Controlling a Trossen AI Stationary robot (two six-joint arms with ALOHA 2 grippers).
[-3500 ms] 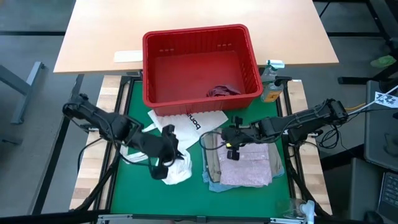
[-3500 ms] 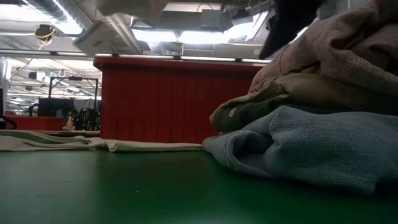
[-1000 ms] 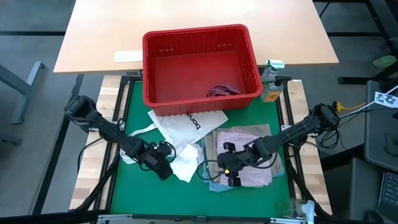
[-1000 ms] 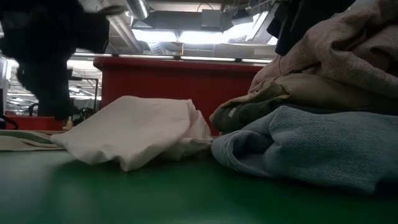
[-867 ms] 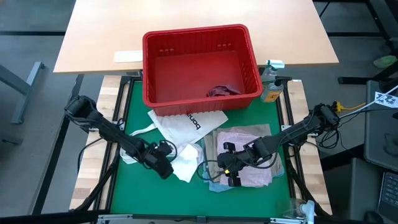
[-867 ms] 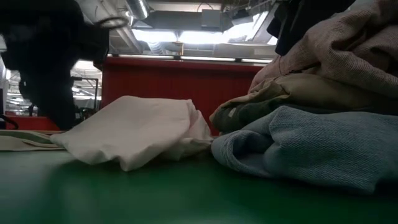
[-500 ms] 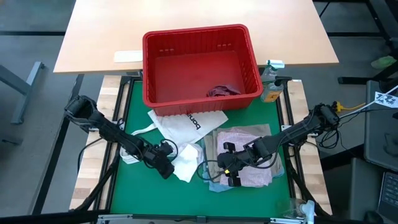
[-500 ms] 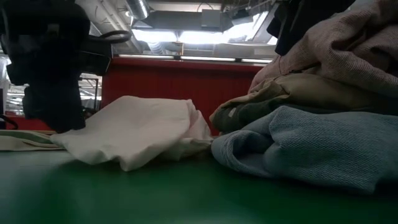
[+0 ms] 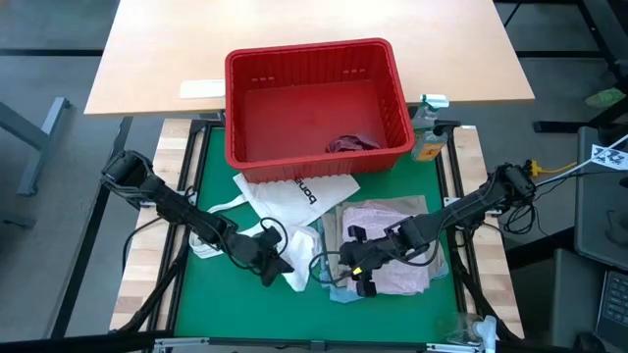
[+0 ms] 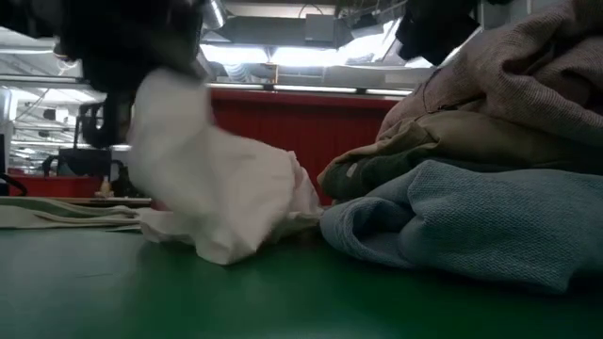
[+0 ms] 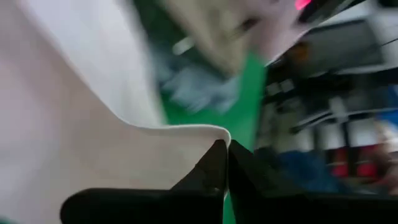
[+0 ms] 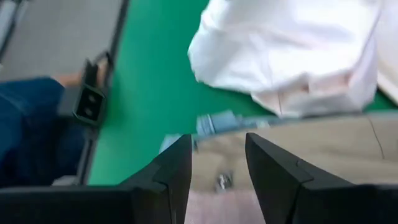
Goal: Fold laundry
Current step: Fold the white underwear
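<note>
Spread across the frame: a green work mat [image 9: 196, 294], fronting a pale wooden tabletop [image 9: 294, 20]. At the mat's far edge, a red slotted basket [image 9: 316, 103], a maroon garment [image 9: 351, 143] bunched in its near right corner. Just in front of the basket, a white tote bag [image 9: 294, 191] with black lettering, lying flat. On the mat's right half, a folded stack of laundry: mottled pink cloth [image 9: 397, 221] on top, beige-khaki layer [image 10: 452, 132] beneath, light blue garment [image 10: 471, 217] at the bottom, resting on the mat. Over the stack's near left corner, the right gripper [image 9: 359, 272], fingers [image 12: 168, 174] set apart above the khaki edge, nothing visibly between them. Left of the stack, and just beside it, a small white piece [image 10: 217, 188] of cloth, one side hoisted off the mat, the other side trailing on the green surface. At its lifted edge, the left gripper [image 9: 278, 266], fingertips [image 11: 214, 168] pressed together on a fold of the white fabric. Beyond the basket's right side, a small bottle [image 9: 427, 123] at the table's edge.
</note>
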